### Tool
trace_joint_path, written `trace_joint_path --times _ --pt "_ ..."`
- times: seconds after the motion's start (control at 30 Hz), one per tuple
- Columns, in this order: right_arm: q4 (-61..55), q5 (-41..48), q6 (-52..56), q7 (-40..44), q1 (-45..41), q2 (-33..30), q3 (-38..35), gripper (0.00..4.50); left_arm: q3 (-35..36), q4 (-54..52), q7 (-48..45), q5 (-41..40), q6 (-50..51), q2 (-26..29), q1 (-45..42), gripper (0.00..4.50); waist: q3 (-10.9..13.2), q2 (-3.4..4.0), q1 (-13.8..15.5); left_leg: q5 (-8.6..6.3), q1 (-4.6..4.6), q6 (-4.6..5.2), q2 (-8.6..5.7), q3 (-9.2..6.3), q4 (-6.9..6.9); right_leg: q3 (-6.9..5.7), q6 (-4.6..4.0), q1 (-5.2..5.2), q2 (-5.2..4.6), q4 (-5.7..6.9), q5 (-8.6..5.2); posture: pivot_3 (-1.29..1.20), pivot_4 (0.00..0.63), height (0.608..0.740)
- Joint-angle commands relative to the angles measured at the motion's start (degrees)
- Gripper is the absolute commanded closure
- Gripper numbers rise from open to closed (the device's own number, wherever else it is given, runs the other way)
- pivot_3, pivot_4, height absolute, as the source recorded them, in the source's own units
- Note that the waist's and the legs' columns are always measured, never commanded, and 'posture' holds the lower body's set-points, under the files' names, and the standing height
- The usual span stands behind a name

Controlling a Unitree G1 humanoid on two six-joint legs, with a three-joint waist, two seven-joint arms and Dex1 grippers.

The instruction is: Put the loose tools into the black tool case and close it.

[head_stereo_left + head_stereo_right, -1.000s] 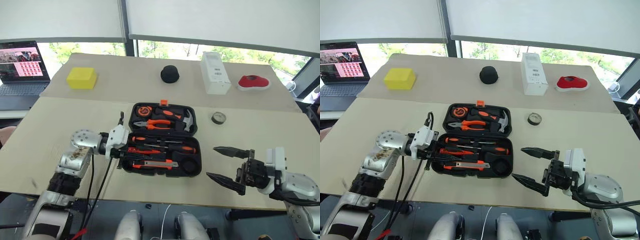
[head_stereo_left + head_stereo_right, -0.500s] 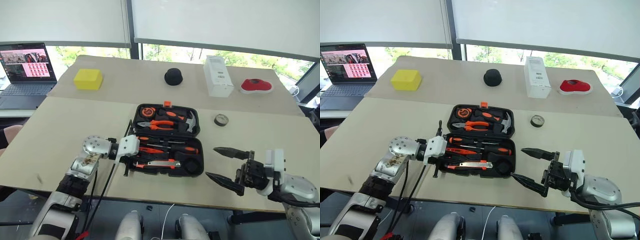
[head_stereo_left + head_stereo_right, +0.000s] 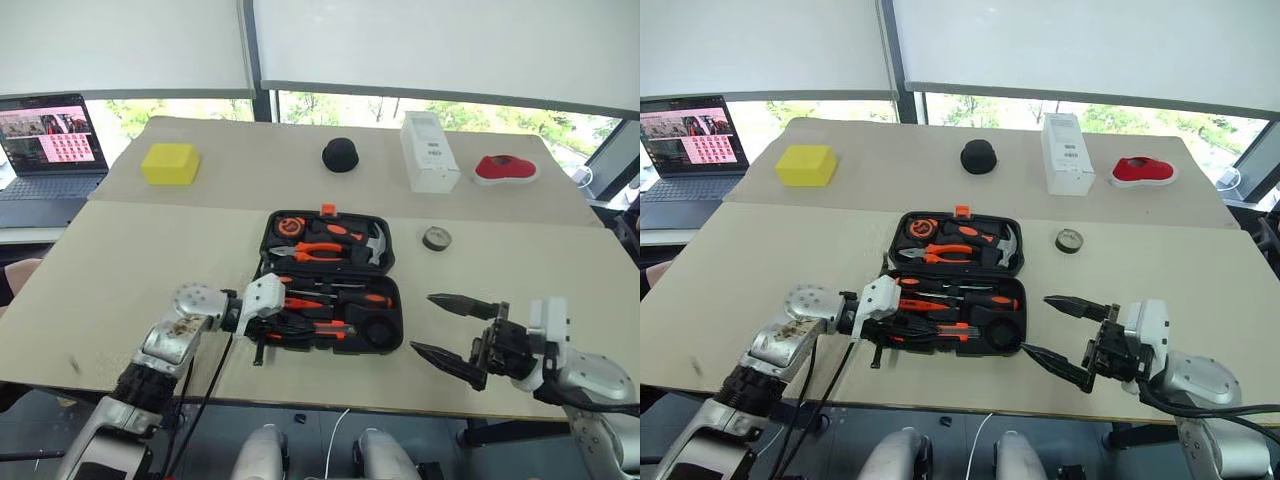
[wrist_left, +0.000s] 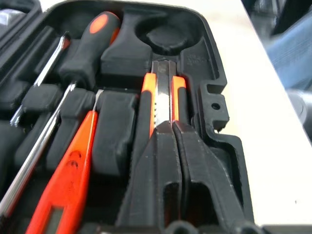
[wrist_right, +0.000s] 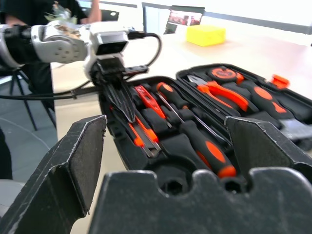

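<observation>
A: Head views first. Where's the case?

B: Black tool case (image 3: pixel 330 285) lies open, centre of table (image 3: pixel 120 260), lid half on the far side. Small dark tape roll (image 3: pixel 436 238) sits loose on the table, just off the case's far right corner. Right gripper (image 3: pixel 452 328) hangs near the case's near right corner, fingers spread wide, nothing held. It is the nearer arm to the roll; the roll lies beyond it, away from the robot. Left gripper (image 3: pixel 890 326) is over the near left of the tray.

A: Left wrist view?

B: Left fingers (image 4: pixel 161 161) nearly closed, tips on the orange-and-black utility knife (image 4: pixel 163 97), which lies in the front slot. Knife's long axis runs in line w/ the gripper, along the case's front wall. Can't tell if they pinch it or just press. All-orange tester screwdriver (image 4: pixel 68 180) lies alongside; round recess (image 4: pixel 168 39) at the knife's far end is empty, prob. the roll's slot.

A: Right wrist view?

B: Looks across the tray, along the tools' length, to the left gripper at the far end. Tape roll is out of frame here; latch state not readable.
</observation>
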Motion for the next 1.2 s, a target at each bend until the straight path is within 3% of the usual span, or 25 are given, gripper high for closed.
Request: trace_joint_path --times 0.03,0.27,0.3,0.43,0.5,0.67,0.77,0.83,1.0,1.2 --pt "2.9 1.3 -2.3 -2.7 0.5 1.2 -6.7 0.0 9.9 -4.2 3.5 -7.2 -1.3 0.3 1.6 2.69 0.0 -0.04 -0.1 0.0 -0.01 0.0 0.0 -0.01 0.0 0.0 0.0 -0.01 0.0 0.0 0.0 0.0 0.15 0.74" --pt "13.3 -4.1 -11.9 -7.4 4.3 7.4 -13.9 0.0 26.1 -8.7 8.5 -16.7 0.6 3.2 12.4 0.18 0.0 -0.04 -0.4 -0.02 0.11 0.01 0.05 -0.08 -0.17 0.02 -0.03 0.03 -0.04 -0.05 -0.02 0.0 0.15 0.74" --pt "14.5 -5.0 -13.2 -8.5 4.1 8.3 -14.2 0.0 27.1 -8.5 9.1 -17.1 1.0 3.4 13.4 0.04 0.0 -0.04 -0.5 -0.02 0.12 0.01 0.06 -0.09 -0.18 0.02 -0.04 0.03 -0.04 -0.05 -0.02 0.0 0.15 0.74" --pt "18.0 -8.6 -17.0 -11.7 2.5 9.6 -13.7 0.0 30.7 -10.5 10.8 -20.9 2.0 2.5 16.4 0.04 0.1 0.0 -0.8 -0.02 0.15 0.0 0.09 -0.08 -0.18 0.05 -0.03 0.03 -0.11 -0.05 -0.03 0.0 0.15 0.74" --pt "18.9 -9.8 -13.6 -12.9 -1.8 5.8 -12.6 0.0 31.1 -12.2 11.2 -22.3 3.0 2.6 17.3 0.04 0.1 0.0 -1.0 -0.02 0.15 0.0 0.08 -0.08 -0.18 0.05 -0.03 0.03 -0.14 -0.05 -0.04 0.0 0.15 0.74" --pt "25.4 -15.2 1.4 -13.1 -17.7 -7.9 -4.5 0.0 29.7 -12.6 10.8 -23.0 4.7 3.8 16.1 0.04 0.2 0.12 -1.7 -0.01 0.21 0.01 0.0 0.06 -0.15 0.27 -0.02 -0.03 -0.13 -0.05 0.0 0.0 0.15 0.74" --pt "32.3 -18.8 6.6 -11.9 -29.5 -11.6 1.9 0.0 28.3 -11.8 10.2 -22.4 4.5 3.9 13.9 0.04 0.2 0.06 -1.6 -0.01 0.18 0.01 0.07 0.1 -0.22 0.18 -0.11 -0.06 0.05 -0.04 -0.04 0.0 0.15 0.74" --pt "40.9 -23.8 8.7 -7.1 -41.7 -12.9 10.0 0.0 26.2 -11.4 9.5 -21.4 4.1 3.7 12.0 0.04 0.2 0.06 -1.7 -0.01 0.14 0.02 0.07 0.17 -0.28 0.18 -0.15 -0.15 0.07 -0.04 -0.05 0.0 0.15 0.74" --pt "62.3 -34.1 6.3 -2.3 -62.2 -8.8 22.5 0.0 22.4 -10.2 8.5 -19.6 2.8 2.9 10.4 0.04 0.2 0.05 -1.8 -0.01 -0.02 0.02 0.02 0.32 -0.38 0.28 -0.12 -0.39 0.04 -0.06 -0.03 0.0 0.15 0.74" --pt "82.0 -43.1 -1.0 -4.2 -73.2 -3.0 29.1 0.0 19.4 -11.5 8.5 -17.5 1.7 2.3 10.7 0.04 0.2 0.04 -1.2 -0.02 -0.66 0.01 -0.03 0.3 -0.56 0.16 -0.12 -1.0 -0.06 -0.1 -0.03 0.0 0.15 0.74"
